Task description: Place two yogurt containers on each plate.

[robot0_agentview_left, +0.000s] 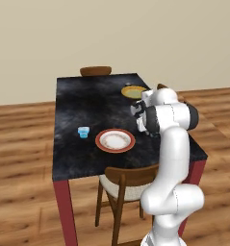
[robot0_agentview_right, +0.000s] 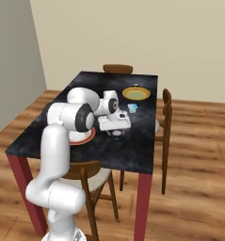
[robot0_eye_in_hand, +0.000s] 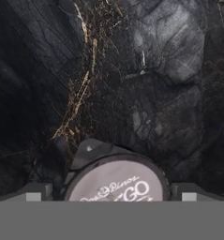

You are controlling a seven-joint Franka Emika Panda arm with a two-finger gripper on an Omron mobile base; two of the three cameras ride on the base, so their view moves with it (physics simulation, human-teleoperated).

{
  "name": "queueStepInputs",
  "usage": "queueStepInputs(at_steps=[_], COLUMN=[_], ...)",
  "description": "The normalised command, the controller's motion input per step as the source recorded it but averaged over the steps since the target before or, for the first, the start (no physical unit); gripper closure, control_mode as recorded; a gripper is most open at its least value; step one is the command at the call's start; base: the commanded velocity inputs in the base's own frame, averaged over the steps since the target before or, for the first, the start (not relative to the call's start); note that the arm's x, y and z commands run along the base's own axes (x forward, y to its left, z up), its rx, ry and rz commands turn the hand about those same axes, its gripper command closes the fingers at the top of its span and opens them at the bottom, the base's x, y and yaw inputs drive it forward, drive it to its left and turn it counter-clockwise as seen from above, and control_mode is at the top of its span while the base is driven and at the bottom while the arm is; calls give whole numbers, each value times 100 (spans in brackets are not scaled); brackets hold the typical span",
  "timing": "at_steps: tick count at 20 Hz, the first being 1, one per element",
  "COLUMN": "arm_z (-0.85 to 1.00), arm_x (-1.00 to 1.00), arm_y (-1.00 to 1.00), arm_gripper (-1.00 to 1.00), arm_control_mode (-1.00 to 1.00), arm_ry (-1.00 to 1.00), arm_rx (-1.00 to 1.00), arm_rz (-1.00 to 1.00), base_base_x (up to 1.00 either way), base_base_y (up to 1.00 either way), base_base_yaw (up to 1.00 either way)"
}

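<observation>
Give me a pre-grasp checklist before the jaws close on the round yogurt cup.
1. Gripper open: ok.
2. Round yogurt cup sits between the finger tips, light grey lid facing the hand camera: ok.
3. Cup on the bare black table, nothing crowding it: ok.
4. Jaws low enough to clasp the cup's sides: cannot tell.
5. White red-rimmed plate free to receive it: ok.
6. Yellow plate free: ok.

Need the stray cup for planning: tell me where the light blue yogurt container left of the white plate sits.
In the left base view, the light blue yogurt container stands on the black table, just left of the white red-rimmed plate, clear of it.
</observation>
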Motion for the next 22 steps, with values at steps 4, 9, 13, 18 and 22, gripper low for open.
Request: queueStepInputs(at_steps=[4,9,13,18,22], arm_z=[-19,-13,0,-1,0], arm_x=[-3,-2,0,0,0], arm_y=[0,0,0,1,2], arm_gripper=[-100,-100,-100,100,100], arm_control_mode=[-100,-100,-100,-100,-100], arm_ry=[-12,-7,-3,-1,0], arm_rx=[0,0,0,1,0], arm_rz=[0,0,0,0,0], base_base_x=[0,0,0,0,0], base_base_y=[0,0,0,0,0], base_base_yaw=[0,0,0,0,0])
